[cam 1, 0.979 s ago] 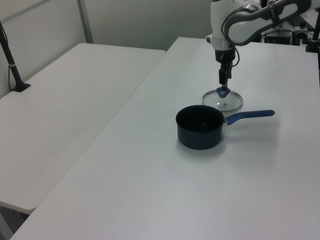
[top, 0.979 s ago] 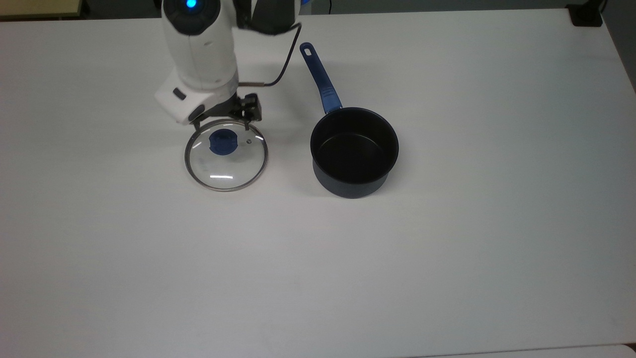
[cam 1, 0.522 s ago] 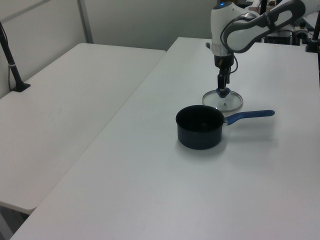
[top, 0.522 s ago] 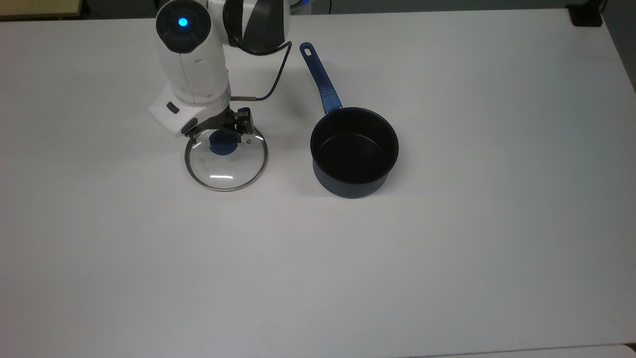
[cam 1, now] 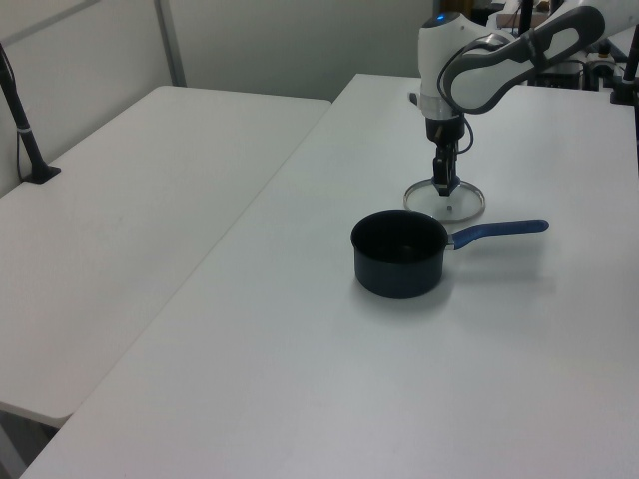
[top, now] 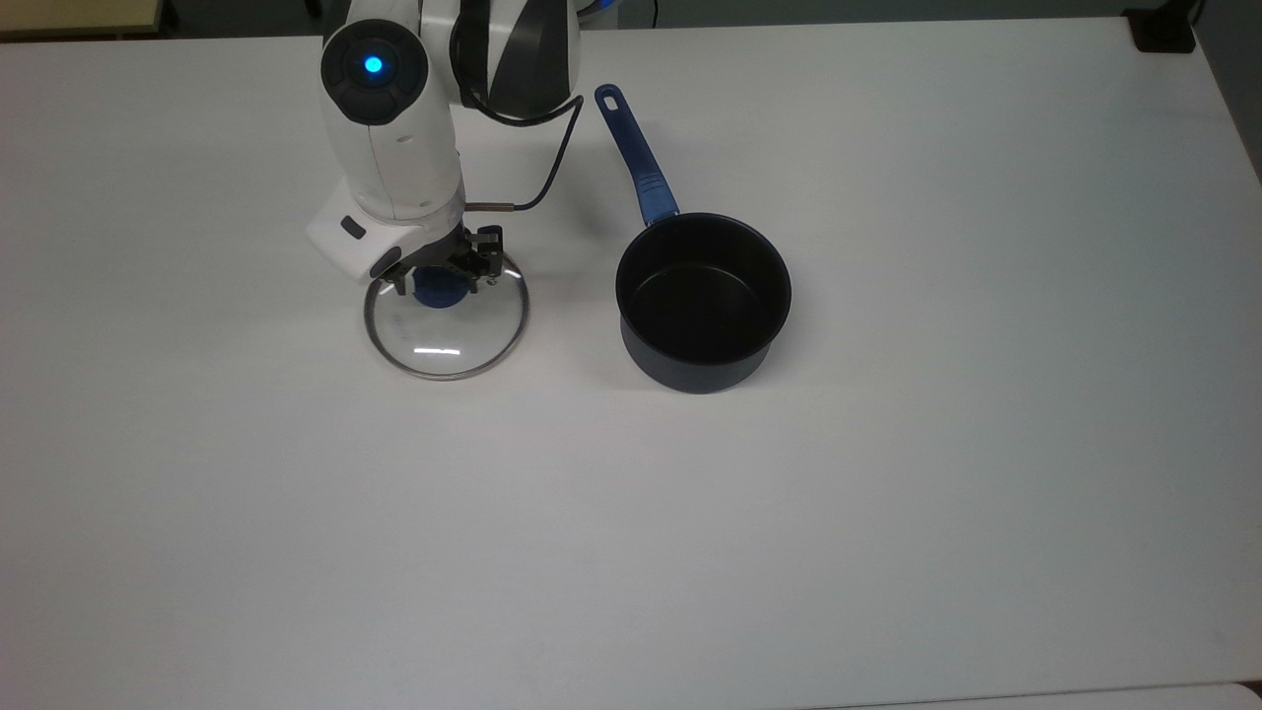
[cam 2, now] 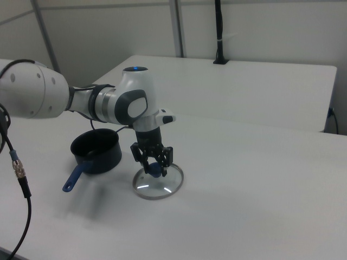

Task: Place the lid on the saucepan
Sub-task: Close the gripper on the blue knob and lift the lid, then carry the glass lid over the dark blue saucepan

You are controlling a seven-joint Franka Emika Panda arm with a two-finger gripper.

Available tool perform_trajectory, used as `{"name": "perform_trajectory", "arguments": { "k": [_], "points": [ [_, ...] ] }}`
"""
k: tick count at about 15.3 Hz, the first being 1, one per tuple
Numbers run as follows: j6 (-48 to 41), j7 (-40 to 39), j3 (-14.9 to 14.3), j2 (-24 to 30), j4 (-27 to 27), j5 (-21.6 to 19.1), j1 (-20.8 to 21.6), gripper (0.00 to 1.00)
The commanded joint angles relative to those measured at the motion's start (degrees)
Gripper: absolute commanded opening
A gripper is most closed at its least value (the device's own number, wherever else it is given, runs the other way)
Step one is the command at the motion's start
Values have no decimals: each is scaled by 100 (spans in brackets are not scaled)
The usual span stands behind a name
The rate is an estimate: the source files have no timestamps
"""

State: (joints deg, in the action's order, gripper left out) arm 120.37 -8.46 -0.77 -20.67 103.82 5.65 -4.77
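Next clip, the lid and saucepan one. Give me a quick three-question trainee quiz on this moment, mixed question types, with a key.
1. True or false: the round clear glass lid with a blue knob already covers the dark round saucepan with a long blue handle.
2. Multiple choice: the gripper is A) over the saucepan, B) at the lid's knob with jaws open either side of it, C) lying on the white table.
3. In the top view, toward which edge does the saucepan's handle point?

Key: 1 false, the lid lies flat on the table, to the top view's left of the empty pan. 2 B. 3 The top edge, slanting slightly left.
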Motion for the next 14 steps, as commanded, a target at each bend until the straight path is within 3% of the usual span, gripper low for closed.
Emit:
{"name": "perform_trajectory", "arguments": {
  "k": [1, 3, 6, 8, 14],
  "points": [
    [92, -85, -37, 186, 77, 59, 47, 46],
    [75, -24, -37, 335, 59, -11, 55, 45],
    [-547, 107, 59, 397, -448, -160, 117, 45],
    [-1005, 344, 94, 397, -792, -231, 379, 45],
    [-1244, 1477, 94, 626, -837, -258, 1592, 45]
  ]
}}
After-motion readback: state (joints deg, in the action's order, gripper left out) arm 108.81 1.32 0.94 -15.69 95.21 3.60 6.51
